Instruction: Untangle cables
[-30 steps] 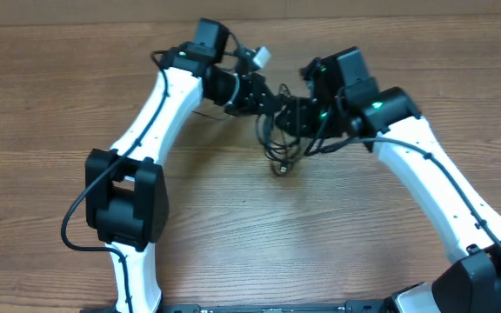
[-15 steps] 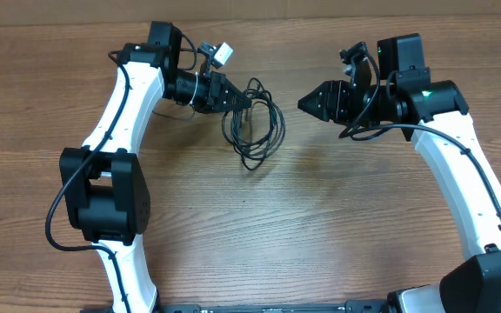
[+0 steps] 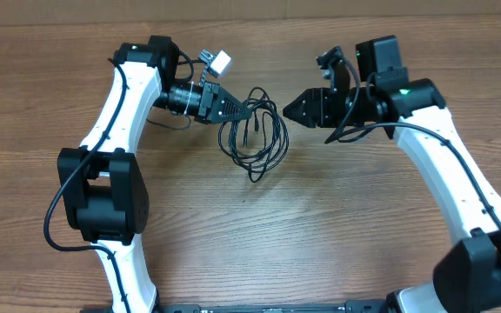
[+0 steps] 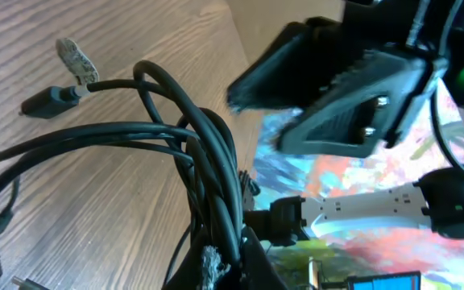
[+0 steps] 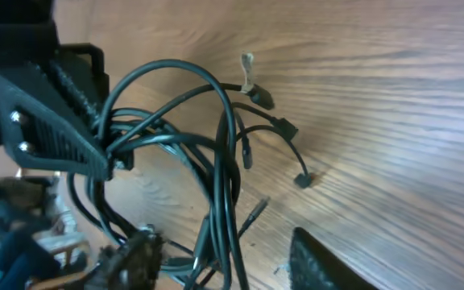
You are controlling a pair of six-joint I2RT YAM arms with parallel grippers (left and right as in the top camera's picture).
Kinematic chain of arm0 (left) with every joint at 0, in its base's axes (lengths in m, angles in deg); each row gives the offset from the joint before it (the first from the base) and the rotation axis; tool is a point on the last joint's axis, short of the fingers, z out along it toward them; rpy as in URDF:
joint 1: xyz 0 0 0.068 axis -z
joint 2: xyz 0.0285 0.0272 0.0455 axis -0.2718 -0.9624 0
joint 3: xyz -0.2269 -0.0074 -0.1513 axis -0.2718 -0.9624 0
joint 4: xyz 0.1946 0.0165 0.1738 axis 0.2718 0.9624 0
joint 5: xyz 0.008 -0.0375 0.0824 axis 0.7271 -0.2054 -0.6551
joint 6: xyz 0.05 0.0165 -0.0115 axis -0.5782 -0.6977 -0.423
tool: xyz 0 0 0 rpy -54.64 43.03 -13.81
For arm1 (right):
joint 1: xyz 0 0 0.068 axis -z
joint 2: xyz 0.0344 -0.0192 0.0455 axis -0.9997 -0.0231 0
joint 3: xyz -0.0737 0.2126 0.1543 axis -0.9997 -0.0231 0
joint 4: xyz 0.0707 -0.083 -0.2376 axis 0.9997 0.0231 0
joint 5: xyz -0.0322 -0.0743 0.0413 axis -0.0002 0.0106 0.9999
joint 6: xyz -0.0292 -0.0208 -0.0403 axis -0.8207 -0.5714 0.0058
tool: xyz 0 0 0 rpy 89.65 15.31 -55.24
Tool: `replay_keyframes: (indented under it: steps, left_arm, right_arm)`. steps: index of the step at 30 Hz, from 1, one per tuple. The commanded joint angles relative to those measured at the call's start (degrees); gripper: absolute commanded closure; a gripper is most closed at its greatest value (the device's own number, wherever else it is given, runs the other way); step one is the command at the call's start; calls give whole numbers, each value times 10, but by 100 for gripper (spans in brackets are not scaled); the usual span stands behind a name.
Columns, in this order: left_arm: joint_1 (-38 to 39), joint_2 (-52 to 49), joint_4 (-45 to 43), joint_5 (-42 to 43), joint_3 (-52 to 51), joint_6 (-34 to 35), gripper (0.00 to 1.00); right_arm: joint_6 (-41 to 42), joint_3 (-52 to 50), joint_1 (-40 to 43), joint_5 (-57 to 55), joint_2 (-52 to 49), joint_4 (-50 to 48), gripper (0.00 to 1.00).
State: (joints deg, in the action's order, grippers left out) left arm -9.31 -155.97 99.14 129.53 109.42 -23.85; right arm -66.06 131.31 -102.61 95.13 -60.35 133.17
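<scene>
1. Reaching in from the left in the overhead view, the left arm [image 3: 133, 96] lays its wrist level and points right. The left gripper [image 3: 247, 108] is clamped on the top of the cables [image 3: 255, 139], a loose tangle of thin black loops held above the wooden table [image 3: 320, 226], midway between the two grippers. The right arm [image 3: 433, 165] mirrors it. The right gripper [image 3: 289, 111] points left, its tip just beside the outer loop; from above its jaws cannot be told apart.
2. In the left wrist view, several black strands rise together from the pinch at the bottom edge. They fan out leftward over the wood. One ends in a dark plug [image 4: 45, 102] with a pale tag beside it. The right gripper's dark wedge hangs close at upper right.
3. In the right wrist view, one finger [image 5: 325, 259] shows at lower right, and a blurred one at lower left. The gap between them is wide, so the claw stands open and pinches nothing. The looping strands bunch at the left gripper on the left, and small plug ends dangle over the table.
</scene>
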Motion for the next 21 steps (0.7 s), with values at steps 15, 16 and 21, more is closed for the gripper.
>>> replay_keyframes:
  steps: [15,16,21]
  left_arm:
    - [-23,-1,10,70,2,-62,96]
    - [-26,-1,11,74,2,-62,96]
    - [-34,-1,11,43,2,-62,96]
  right_arm:
    - [-81,-17,-10,101,-60,6,89]
    - [-82,-17,-9,101,-60,10,96]
    - [-82,-14,27,117,-47,25,96]
